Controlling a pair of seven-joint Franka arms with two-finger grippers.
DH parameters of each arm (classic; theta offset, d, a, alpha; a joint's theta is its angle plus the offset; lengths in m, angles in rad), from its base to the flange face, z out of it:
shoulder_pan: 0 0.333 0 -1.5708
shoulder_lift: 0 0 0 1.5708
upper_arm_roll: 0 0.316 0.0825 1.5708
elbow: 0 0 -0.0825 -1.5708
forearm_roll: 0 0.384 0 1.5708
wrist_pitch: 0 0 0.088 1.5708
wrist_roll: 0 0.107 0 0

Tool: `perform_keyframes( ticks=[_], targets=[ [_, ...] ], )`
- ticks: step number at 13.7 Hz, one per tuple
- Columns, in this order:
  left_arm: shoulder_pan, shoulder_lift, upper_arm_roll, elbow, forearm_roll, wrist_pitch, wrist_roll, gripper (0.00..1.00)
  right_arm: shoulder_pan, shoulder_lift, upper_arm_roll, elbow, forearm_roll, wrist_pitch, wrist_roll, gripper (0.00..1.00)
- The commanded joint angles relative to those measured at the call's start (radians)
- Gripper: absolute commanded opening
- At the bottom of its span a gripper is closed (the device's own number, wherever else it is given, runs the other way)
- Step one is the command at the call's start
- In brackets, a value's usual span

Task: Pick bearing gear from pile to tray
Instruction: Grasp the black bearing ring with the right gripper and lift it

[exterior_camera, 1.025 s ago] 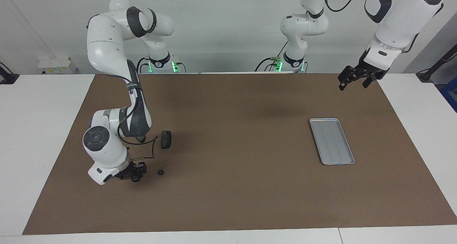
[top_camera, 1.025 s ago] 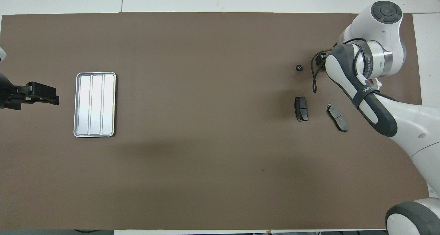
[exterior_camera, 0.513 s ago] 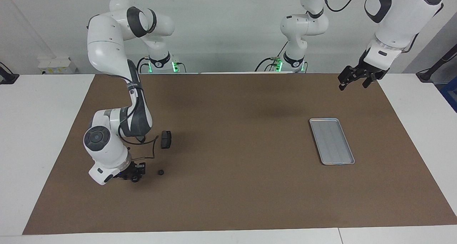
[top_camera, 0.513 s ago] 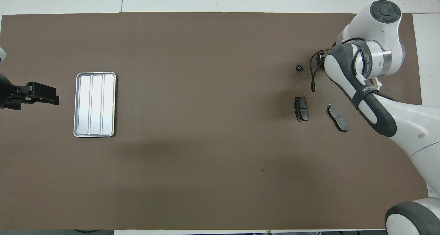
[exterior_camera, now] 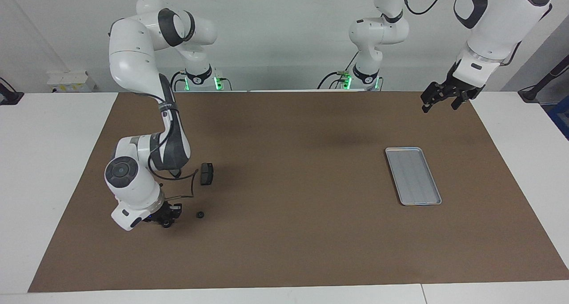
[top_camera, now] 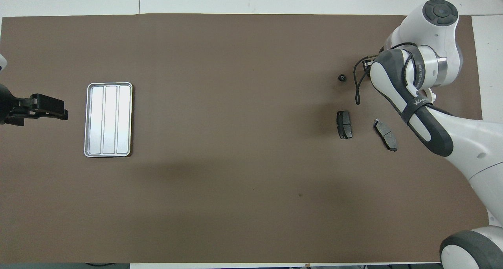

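Facing view shows the right gripper low at the brown mat, toward the right arm's end of the table, with a small black round piece at its tips — whether the fingers have closed on it I cannot tell. A second small black round part lies on the mat just beside the gripper, apart from it. Nearer to the robots lies a dark grey plate; the overhead view shows another grey plate beside it, clear of the arm. The tray sits well apart, toward the left arm's end. The left gripper waits in the air over that end of the mat — fingers spread, holding nothing.
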Motion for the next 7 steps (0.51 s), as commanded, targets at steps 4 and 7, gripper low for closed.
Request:
perform_keyframes(
  ticks=[4, 7],
  targets=[
    [0.008, -0.012, -0.003, -0.016, -0.002, 0.012, 0.007, 1.00, -0.005, 0.016, 0.010, 0.020, -0.023, -0.008, 0.021, 0.14],
    [0.008, -0.012, -0.003, -0.017, -0.002, 0.013, 0.006, 1.00, 0.002, -0.010, 0.016, 0.059, -0.023, -0.101, 0.019, 0.12]
  ],
)
